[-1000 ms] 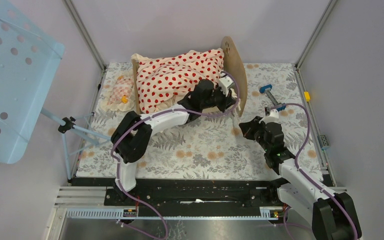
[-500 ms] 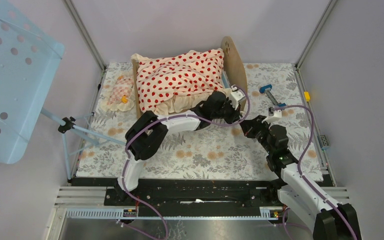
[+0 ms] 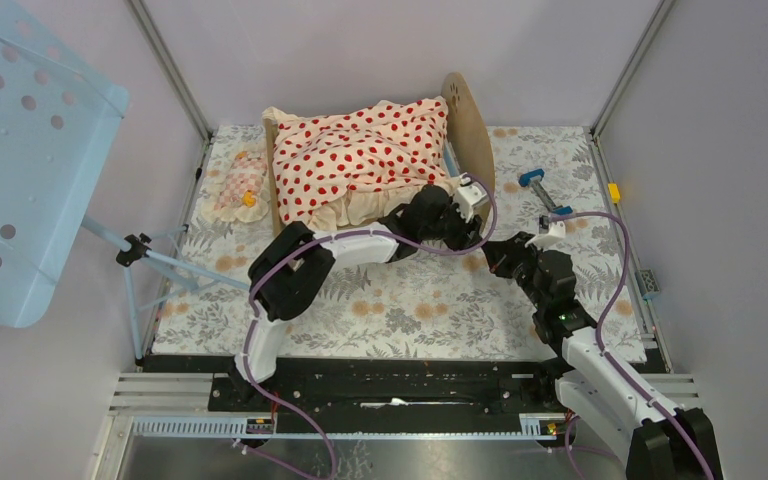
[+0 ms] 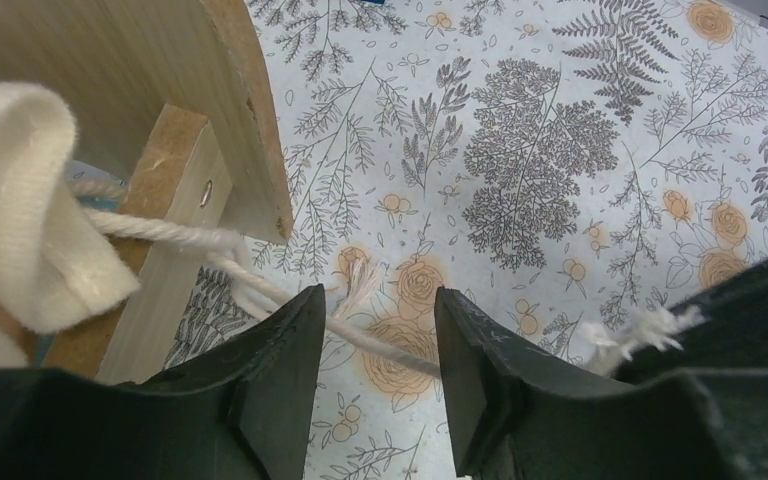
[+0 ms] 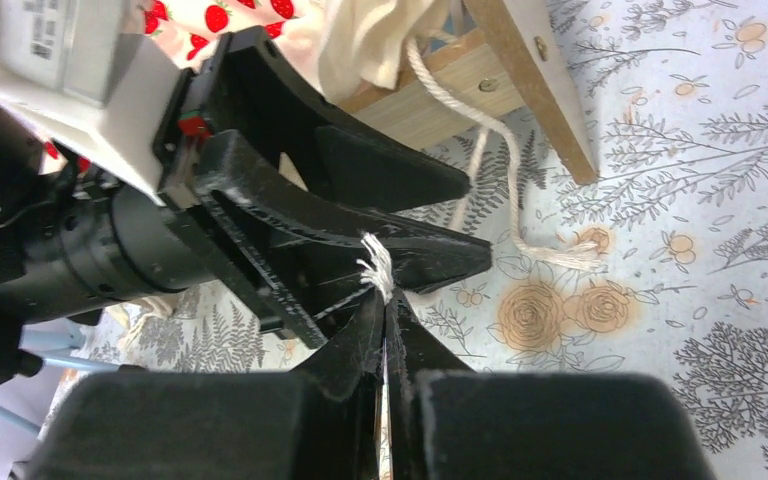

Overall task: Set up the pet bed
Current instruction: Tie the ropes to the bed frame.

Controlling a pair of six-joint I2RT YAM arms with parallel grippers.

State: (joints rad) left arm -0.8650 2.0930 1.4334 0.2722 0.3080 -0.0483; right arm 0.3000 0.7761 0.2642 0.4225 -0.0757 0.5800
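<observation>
The pet bed [image 3: 470, 125], light wood with a rounded headboard on its right, stands at the back with a red-dotted cream blanket [image 3: 360, 155] heaped over it. A white cord [image 4: 380, 345] runs from the blanket's corner past the bed's leg [image 4: 175, 230]. My left gripper [image 4: 378, 310] is open just off the bed's near right corner, and the cord passes loose between its fingers. My right gripper [image 5: 385, 298] is shut on the cord's frayed end [image 5: 376, 268], tip to tip with the left gripper [image 3: 468, 232]. In the top view the right gripper [image 3: 495, 255] sits just right of it.
A small pink checked pillow [image 3: 232, 185] lies left of the bed. A blue-handled tool [image 3: 545, 195] and a yellow piece [image 3: 613, 191] lie at the back right. A light-blue perforated panel [image 3: 20, 170] on a stand [image 3: 150, 255] fills the left side.
My left arm came down at the bed's near right corner, then its jaws opened off the cord. The right gripper stayed shut on the cord's end.
</observation>
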